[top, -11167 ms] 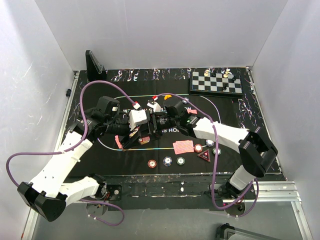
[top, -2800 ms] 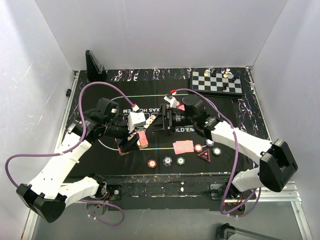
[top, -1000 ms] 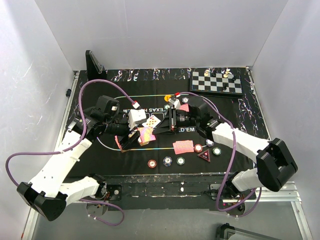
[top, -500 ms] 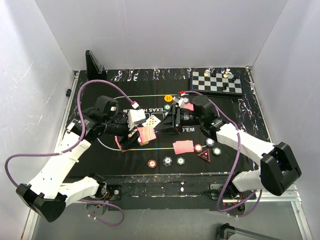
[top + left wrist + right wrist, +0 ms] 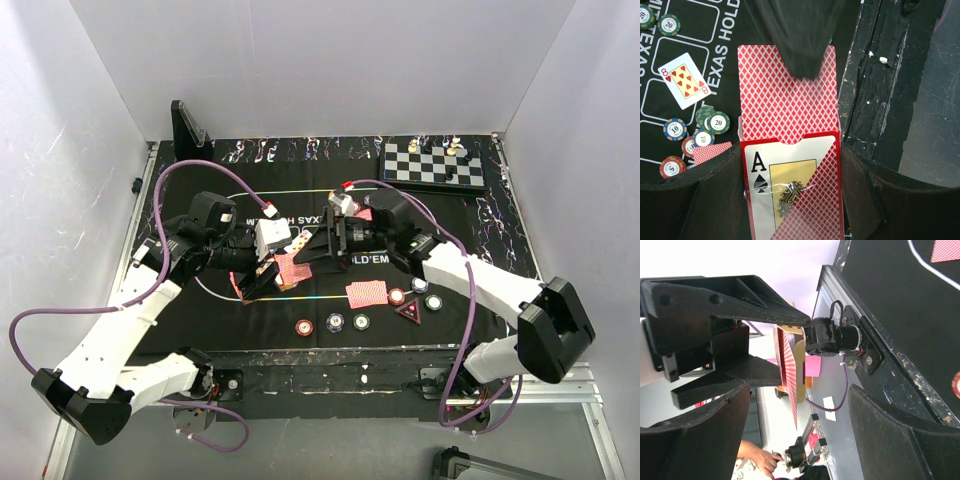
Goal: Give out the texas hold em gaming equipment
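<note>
One face-up card [image 5: 684, 80] near card box [image 5: 790, 200]; deck [image 5: 785, 95] mostly undealt, probably. Left gripper [image 5: 268, 274] clenches box; right gripper [image 5: 320, 248] released.

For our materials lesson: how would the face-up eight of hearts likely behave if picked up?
The eight of hearts looks thin, flat: probably light and bendy. Flush on the black mat, its edge is likely hard to pinch.

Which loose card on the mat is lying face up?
The eight of hearts, alone on the black mat; the card beside the poker chips shows its red back.
</note>
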`<state>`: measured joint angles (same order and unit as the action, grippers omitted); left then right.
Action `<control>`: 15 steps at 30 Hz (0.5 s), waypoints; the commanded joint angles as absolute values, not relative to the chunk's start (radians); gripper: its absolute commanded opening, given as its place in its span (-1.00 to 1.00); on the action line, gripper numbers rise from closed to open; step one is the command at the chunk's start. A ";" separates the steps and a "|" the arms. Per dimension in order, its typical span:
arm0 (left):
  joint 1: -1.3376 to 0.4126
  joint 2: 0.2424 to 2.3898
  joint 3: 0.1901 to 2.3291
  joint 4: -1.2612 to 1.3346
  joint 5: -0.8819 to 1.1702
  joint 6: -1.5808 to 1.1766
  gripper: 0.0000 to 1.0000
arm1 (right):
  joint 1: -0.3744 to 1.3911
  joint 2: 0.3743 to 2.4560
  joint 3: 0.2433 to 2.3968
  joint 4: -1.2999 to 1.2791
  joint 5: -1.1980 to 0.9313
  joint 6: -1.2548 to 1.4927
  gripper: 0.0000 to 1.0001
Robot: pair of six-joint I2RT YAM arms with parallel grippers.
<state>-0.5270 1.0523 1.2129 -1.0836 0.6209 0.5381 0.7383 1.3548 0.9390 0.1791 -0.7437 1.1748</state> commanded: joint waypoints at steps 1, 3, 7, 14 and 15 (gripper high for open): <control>-0.526 1.032 1.239 -1.060 0.646 0.531 -0.61 | 0.804 1.416 1.019 0.184 -0.738 1.141 0.72; -0.526 1.032 1.239 -1.060 0.646 0.531 -0.61 | 0.822 1.442 1.022 0.215 -0.739 1.150 0.73; -0.526 1.035 1.241 -1.060 0.647 0.531 -0.61 | 0.827 1.473 1.008 0.281 -0.750 1.187 0.61; -0.526 1.029 1.238 -1.058 0.647 0.531 -0.61 | 0.824 1.462 0.982 0.285 -0.758 1.212 -0.32; -0.528 1.031 1.238 -1.058 0.649 0.529 -0.61 | 0.822 1.457 0.979 0.287 -0.758 1.212 -0.41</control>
<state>-0.5266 1.0527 1.2129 -1.0878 0.6144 0.5377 0.8261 1.4822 0.9810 0.2577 -0.7525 1.2098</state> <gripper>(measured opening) 0.643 0.375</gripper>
